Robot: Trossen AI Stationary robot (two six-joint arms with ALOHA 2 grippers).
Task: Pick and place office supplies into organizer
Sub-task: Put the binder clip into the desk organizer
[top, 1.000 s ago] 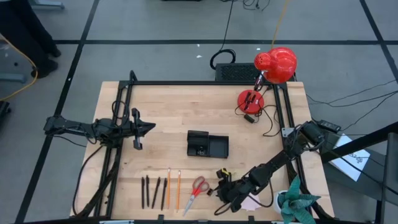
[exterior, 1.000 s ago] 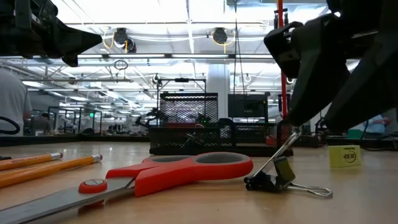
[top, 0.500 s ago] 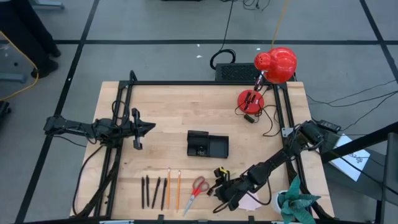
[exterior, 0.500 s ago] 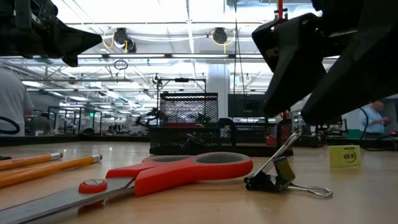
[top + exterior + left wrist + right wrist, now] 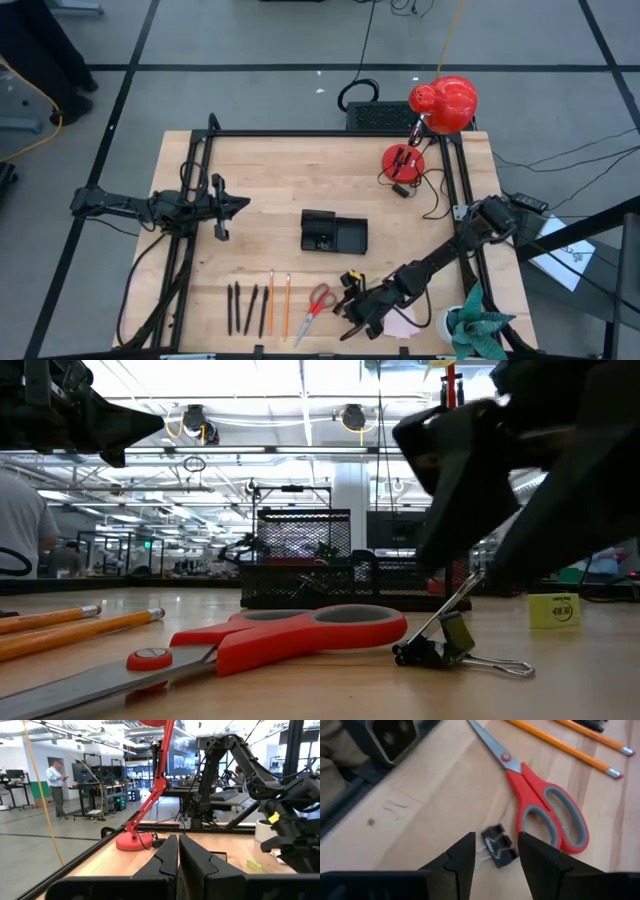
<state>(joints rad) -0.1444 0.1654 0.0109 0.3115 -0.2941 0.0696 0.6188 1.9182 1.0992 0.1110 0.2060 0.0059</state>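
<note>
My right gripper (image 5: 495, 862) is open and hovers just over small black binder clips (image 5: 498, 851), one finger on each side; the low view shows it above the clips (image 5: 440, 647). Red-handled scissors (image 5: 318, 300) lie flat beside them. Orange pencils (image 5: 278, 303) and black pens (image 5: 247, 309) lie in a row near the table's near edge. A small yellow piece (image 5: 553, 610) stands behind the clips. The pink pad (image 5: 403, 326) is partly under the right arm. The black organizer (image 5: 333, 232) sits mid-table. My left gripper (image 5: 236, 205) is shut, at the table's left.
A red desk lamp (image 5: 443, 103) with a round base (image 5: 403, 160) and cable stands at the far right corner. A teal plant in a white pot sits at the near right corner. Black frame rails (image 5: 320, 133) border the table. People show in the room beyond.
My right gripper has moved a little toward the table's left edge, coming over the binder clips beside the scissors. The clips, scissors and other items lie where they were.
</note>
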